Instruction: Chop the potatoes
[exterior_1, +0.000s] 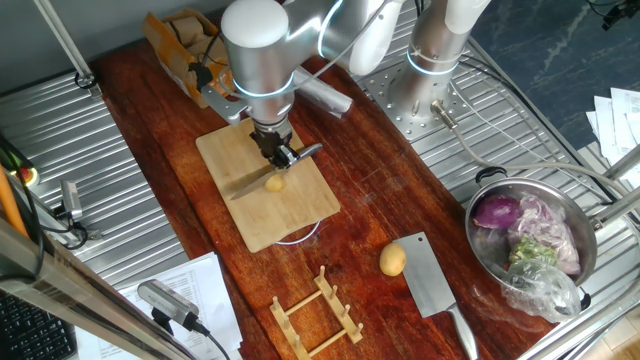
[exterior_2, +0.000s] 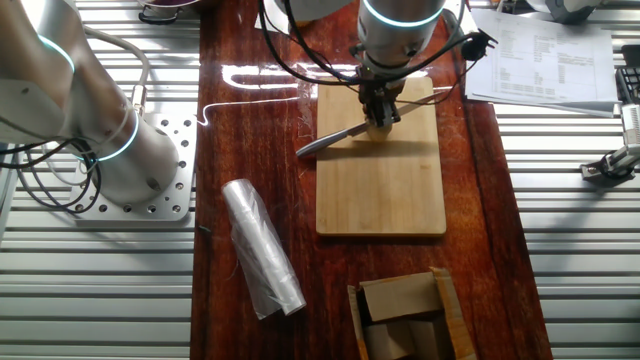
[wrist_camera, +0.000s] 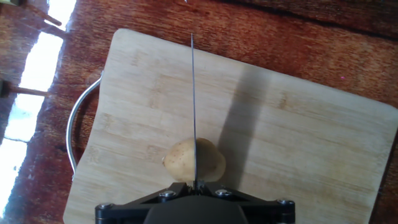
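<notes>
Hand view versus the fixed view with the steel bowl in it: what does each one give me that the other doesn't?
Only the hand view shows the knife edge-on, lined up over the middle of the potato, plus a metal loop poking out from under the cutting board.

Only the fixed view shows a second whole potato on the table beside a cleaver, the bowl holding the onion, and a wooden rack.

Both show the gripper holding the knife above the potato on the board.
</notes>
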